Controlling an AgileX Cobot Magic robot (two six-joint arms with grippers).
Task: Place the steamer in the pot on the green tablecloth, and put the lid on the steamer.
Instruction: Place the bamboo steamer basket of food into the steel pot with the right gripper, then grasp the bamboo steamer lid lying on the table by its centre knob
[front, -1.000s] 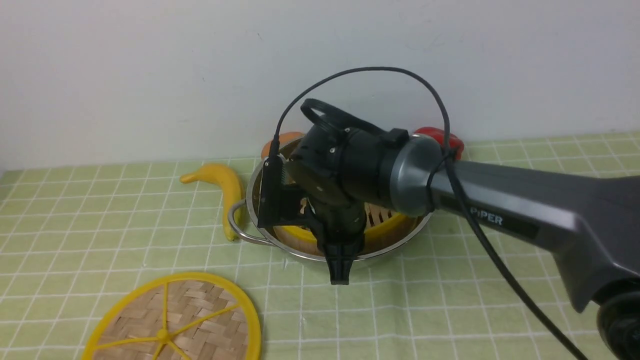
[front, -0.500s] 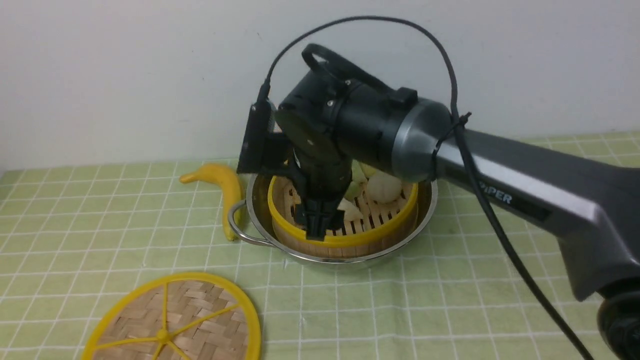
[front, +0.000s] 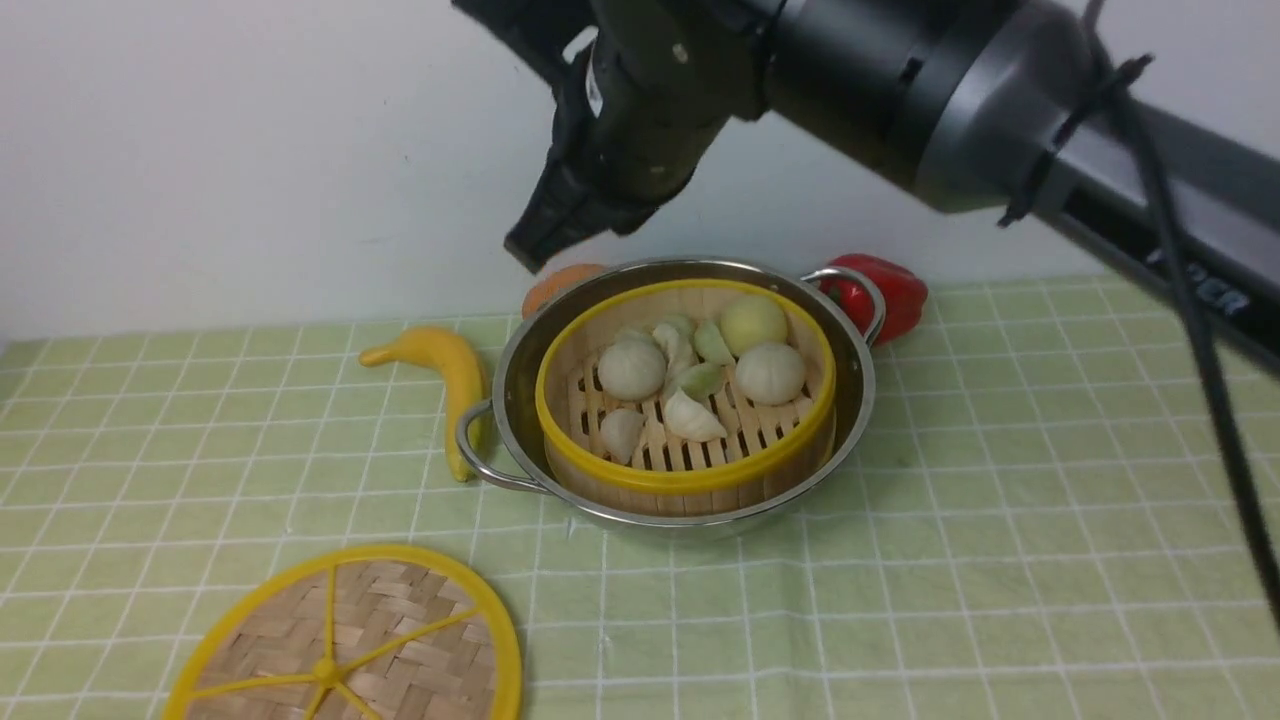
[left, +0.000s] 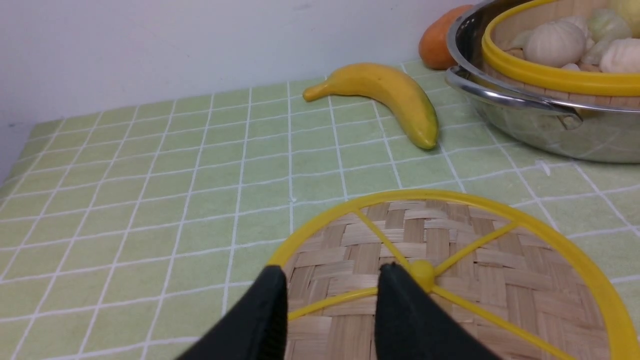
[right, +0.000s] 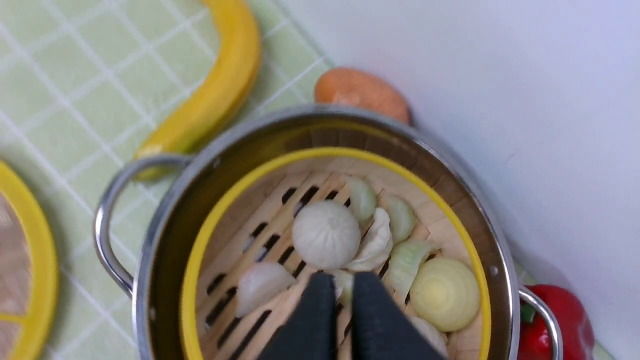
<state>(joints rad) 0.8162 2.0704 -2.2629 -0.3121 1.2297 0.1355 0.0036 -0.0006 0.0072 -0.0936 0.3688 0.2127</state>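
The steamer (front: 690, 480) is seen seated in the pot (front: 855, 395) on the green tablecloth (front: 1000, 500) near the table's far edge, with the closed, empty right claw (front: 528, 248) raised above it, while the lid (front: 400, 640), yet to be placed, is left by the near edge under the narrowly parted, empty left claw (left: 332, 274).

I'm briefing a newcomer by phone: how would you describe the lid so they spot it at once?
Find the shiny steel pot near the wall on the green tablecloth. From it, come toward the cloth's near left edge, past the banana. The lid lies flat there: the only woven disc, with a yellow rim, yellow spokes and a small centre knob.
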